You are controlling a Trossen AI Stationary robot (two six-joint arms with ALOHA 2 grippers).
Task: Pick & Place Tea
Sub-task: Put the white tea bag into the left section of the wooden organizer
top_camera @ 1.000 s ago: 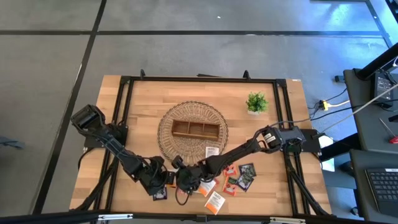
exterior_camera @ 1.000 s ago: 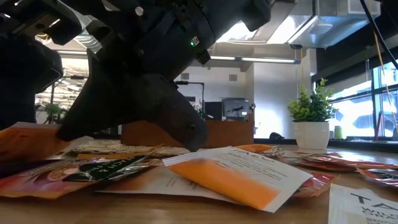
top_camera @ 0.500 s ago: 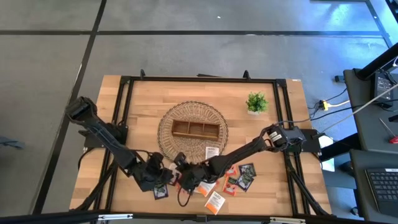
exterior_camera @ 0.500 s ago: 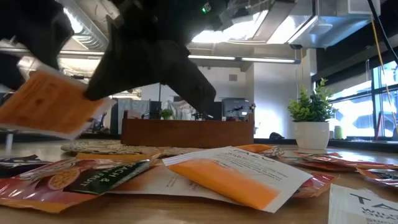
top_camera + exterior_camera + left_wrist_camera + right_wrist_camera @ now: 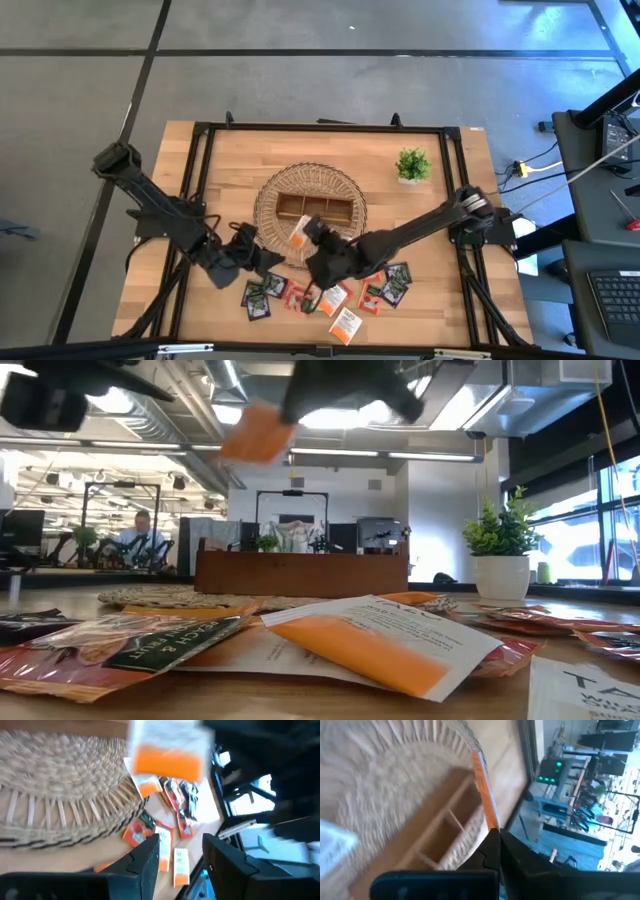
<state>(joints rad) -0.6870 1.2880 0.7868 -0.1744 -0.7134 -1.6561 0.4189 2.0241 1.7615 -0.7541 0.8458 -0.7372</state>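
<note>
My right gripper (image 5: 310,234) hangs over the near rim of the round wicker basket (image 5: 268,205), shut on a white-and-orange tea sachet (image 5: 297,238). That sachet also shows in the low view (image 5: 258,432) and the left wrist view (image 5: 170,750). The brown wooden tray (image 5: 313,208) sits in the basket's middle. Several other sachets (image 5: 330,295) lie flat on the table near its near edge. My left gripper (image 5: 260,262) is open, raised off the table left of the pile, beside the basket's near-left rim. My right gripper pinches the sachet between its two fingers at one edge (image 5: 490,817); the wrist view shows the sachet edge-on, standing out past the fingertips. It is lifted clear of the table, over the basket's rim and the wooden tray (image 5: 445,825).
A small green potted plant (image 5: 412,165) stands on the table's far right. A black frame (image 5: 200,130) runs around the tabletop. Loose sachets (image 5: 370,640) crowd the near middle. Bare wood lies left of the basket and along the far edge.
My right gripper has risen from the pile with the white-and-orange sachet and carried it toward the far edge, over the basket's near rim. My left gripper has risen off the pile and shifted a little toward the far edge.
</note>
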